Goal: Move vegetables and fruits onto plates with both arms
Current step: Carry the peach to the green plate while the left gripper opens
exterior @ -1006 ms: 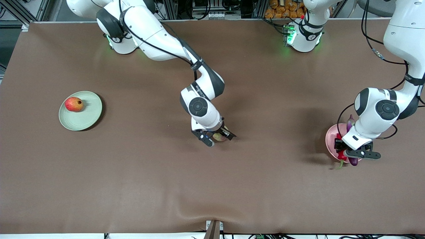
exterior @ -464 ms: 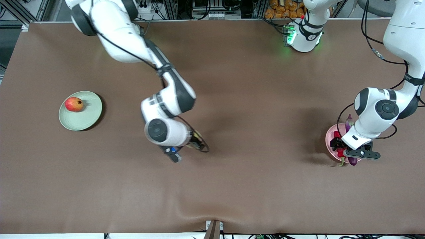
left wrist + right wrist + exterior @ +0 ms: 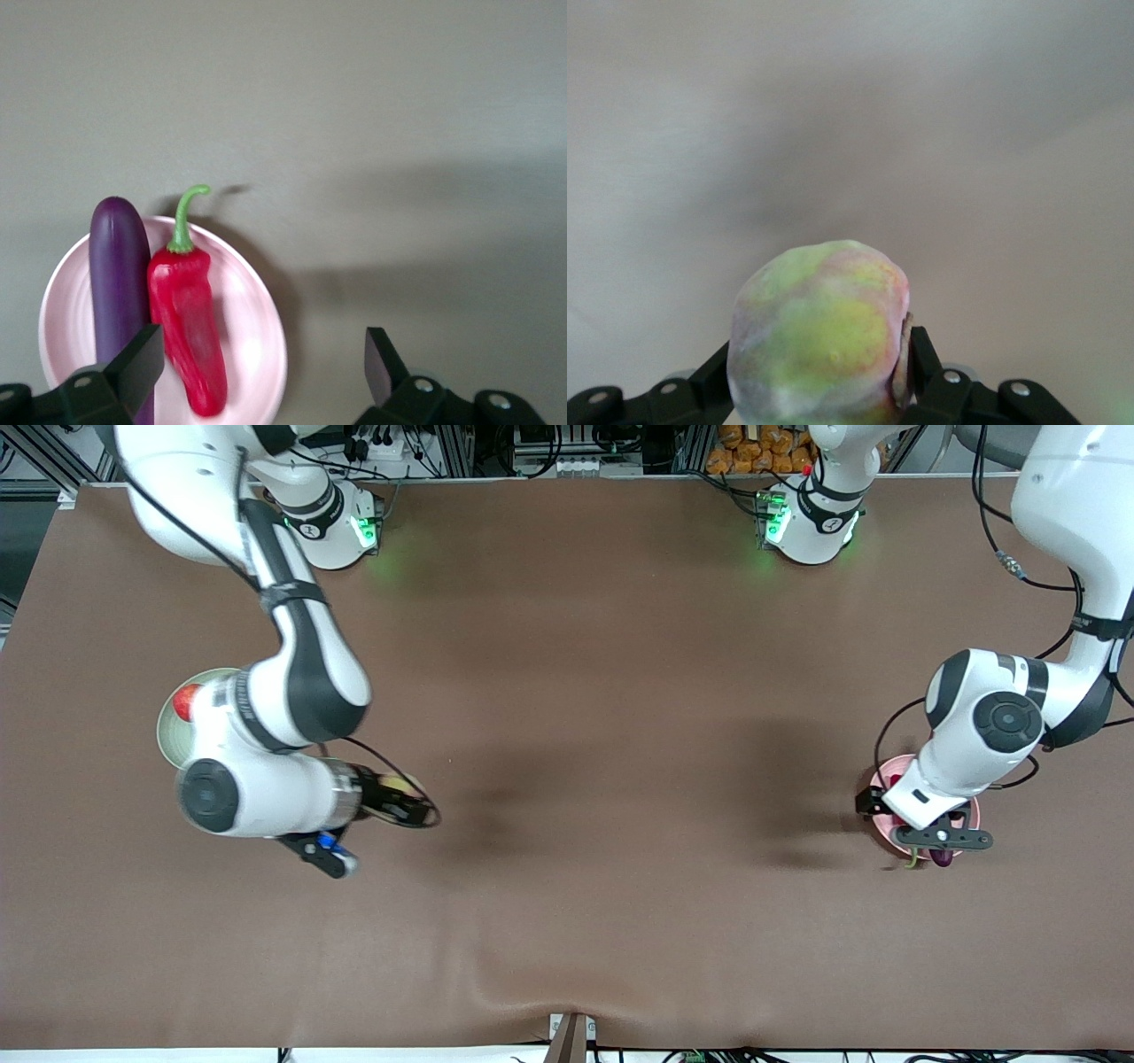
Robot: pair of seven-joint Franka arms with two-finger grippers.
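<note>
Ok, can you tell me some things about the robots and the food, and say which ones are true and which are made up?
1. The right claw is holding the peach. True.
2. The eggplant and the chili pepper lie side by side on the pink plate. True.
3. The left claw is squeezing the chili pepper. False: its fingers are wide open above the pink plate, holding nothing.
4. The apple sits on the green plate. True.
5. The peach is already lying on the green plate. False: it is up in the air in the right claw, over the brown table beside that plate.
</note>
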